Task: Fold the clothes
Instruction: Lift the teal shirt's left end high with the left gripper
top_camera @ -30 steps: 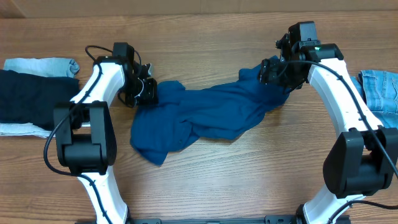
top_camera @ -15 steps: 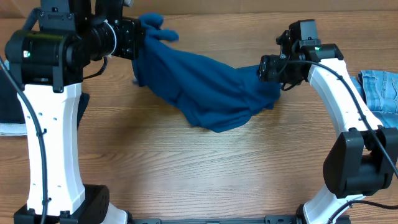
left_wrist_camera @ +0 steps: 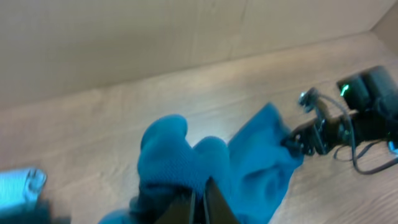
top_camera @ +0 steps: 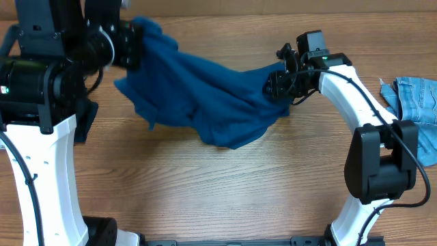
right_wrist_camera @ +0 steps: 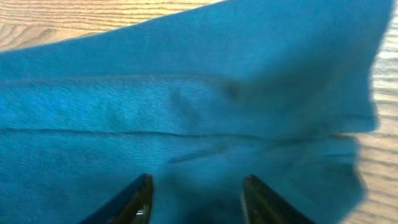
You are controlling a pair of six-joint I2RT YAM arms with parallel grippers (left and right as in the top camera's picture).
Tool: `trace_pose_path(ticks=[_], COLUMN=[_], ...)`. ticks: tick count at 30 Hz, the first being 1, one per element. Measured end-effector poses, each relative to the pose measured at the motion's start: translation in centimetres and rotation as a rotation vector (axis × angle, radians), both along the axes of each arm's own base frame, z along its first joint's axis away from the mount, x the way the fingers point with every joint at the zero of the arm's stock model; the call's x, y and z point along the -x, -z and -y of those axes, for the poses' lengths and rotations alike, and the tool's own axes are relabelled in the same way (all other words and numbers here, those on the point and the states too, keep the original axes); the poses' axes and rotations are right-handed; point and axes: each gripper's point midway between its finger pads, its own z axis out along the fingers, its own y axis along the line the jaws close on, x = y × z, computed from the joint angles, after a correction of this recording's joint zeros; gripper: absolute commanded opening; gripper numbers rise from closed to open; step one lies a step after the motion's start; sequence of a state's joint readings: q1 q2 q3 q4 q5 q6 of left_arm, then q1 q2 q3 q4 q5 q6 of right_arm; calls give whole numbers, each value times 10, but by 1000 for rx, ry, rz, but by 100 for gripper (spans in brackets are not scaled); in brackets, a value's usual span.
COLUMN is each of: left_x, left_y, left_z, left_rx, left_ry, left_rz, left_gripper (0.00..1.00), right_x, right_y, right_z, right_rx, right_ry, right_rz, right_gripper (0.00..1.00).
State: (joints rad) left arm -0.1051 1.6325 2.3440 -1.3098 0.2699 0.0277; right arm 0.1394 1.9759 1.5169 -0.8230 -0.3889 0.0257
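Note:
The clothes, a royal-blue shirt (top_camera: 205, 96), hang from my left gripper alone, with the lower folds drooping to the wooden table (top_camera: 225, 184). My left gripper (top_camera: 140, 42) is raised at the back left. It is shut on a bunched end of the shirt (left_wrist_camera: 186, 155), its fingertips (left_wrist_camera: 200, 199) pinched together in the knit. My right gripper (top_camera: 273, 87) is at the shirt's right end. Its fingers (right_wrist_camera: 198, 199) stand apart, held above the blue cloth (right_wrist_camera: 186, 93), with nothing between them.
A light-blue denim piece (top_camera: 413, 102) lies at the right edge of the table. A pale blue cloth (left_wrist_camera: 18, 186) shows at the left in the left wrist view. A wooden wall (left_wrist_camera: 124, 43) runs along the back.
The left arm has lifted its end of the shirt off the table and swung up to the back left. The right gripper has moved left above the cloth, and its fingers have narrowed.

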Motion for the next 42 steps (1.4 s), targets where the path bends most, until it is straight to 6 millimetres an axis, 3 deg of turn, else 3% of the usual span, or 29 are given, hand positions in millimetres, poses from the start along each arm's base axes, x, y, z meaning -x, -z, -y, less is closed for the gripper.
trace_pose_path(ticks=[2, 3, 5, 8, 10, 12, 14, 16, 18, 22, 26, 30, 42], left_x=[-12, -12, 4, 43, 71, 82, 77, 65, 52, 41, 38, 37, 39], left_y=[-39, -62, -82, -76, -56, -31, -20, -24, -39, -49, -51, -52, -48], left_z=[18, 34, 69, 124, 139, 126, 103, 79, 42, -5, -18, -22, -23], left_rx=[81, 128, 189, 220, 197, 117, 22, -50, -103, -155, -192, -202, -212], left_ry=[77, 147, 290, 497, 566, 505, 379, 253, 91, -89, -155, -176, -179], left_rz=[161, 239, 295, 240, 133, 27, 0, 40, 101, 139, 148, 154, 135], left_gripper=[4, 4, 4, 4, 4, 4, 4, 4, 4, 4, 4, 4, 4], right_x=[-6, -10, -21, -28, -29, -28, -28, -27, -26, -21, -4, 0, 46], right_y=[-5, -10, -21, -25, -25, -25, -26, -26, -27, -31, -27, -24, 38], right_z=[10, 19, 42, 70, 78, 78, 77, 76, 72, 53, 23, -5, -7], right_rx=[-6, -10, -15, -17, -17, -21, -28, -34, -53, -108, -100, -76, -61], right_ry=[29, 55, 112, 179, 197, 197, 194, 192, 186, 143, 79, 13, 9], right_rz=[5, 7, 25, 31, 30, 27, 26, 25, 20, 6, -51, -32, -334], right_gripper=[55, 55, 55, 55, 55, 56, 56, 61, 61, 69, 82, 84, 75])
